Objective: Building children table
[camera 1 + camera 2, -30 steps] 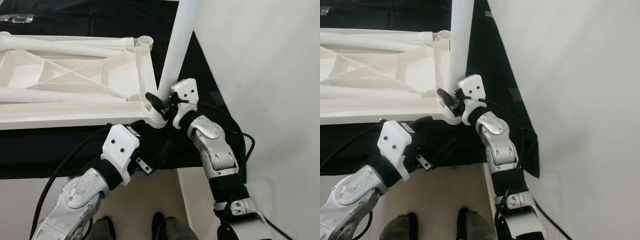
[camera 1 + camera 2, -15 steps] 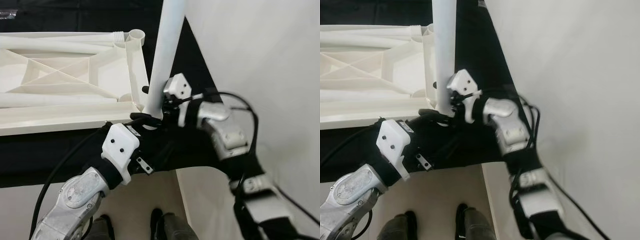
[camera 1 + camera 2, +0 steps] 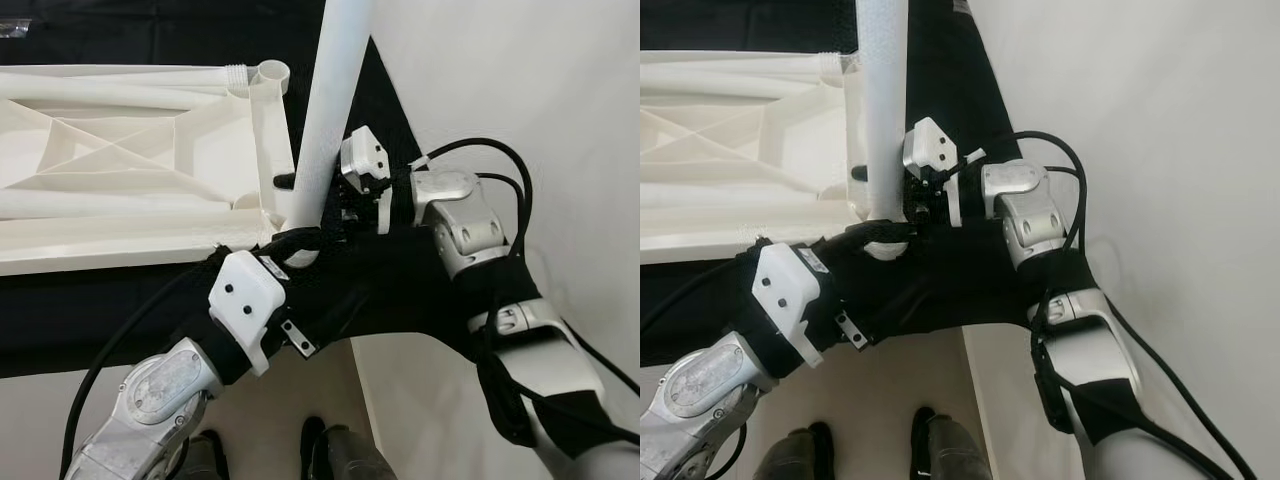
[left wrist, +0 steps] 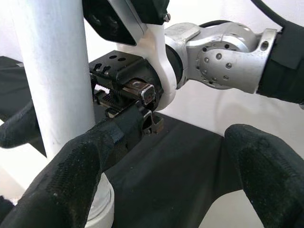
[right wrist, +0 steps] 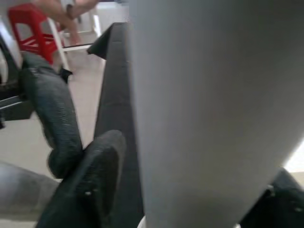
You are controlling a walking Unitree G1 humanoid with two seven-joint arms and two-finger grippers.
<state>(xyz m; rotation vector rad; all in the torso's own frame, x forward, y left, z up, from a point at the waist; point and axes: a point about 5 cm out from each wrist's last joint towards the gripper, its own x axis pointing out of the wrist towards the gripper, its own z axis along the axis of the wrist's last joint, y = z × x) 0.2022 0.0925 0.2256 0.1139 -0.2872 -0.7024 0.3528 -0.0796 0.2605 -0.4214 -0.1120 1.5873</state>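
On a black cloth (image 3: 130,300), a white upturned tabletop (image 3: 130,170) lies with an upright white leg (image 3: 325,110) standing in its near corner socket. Right end effector (image 3: 902,190) is clamped around the leg low down. Left end effector (image 3: 290,240) sits at the leg's base, fingers (image 4: 71,180) spread apart, gripping nothing.

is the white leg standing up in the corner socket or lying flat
Standing up: the white leg rises from the upturned tabletop's corner socket, right gripper around it.
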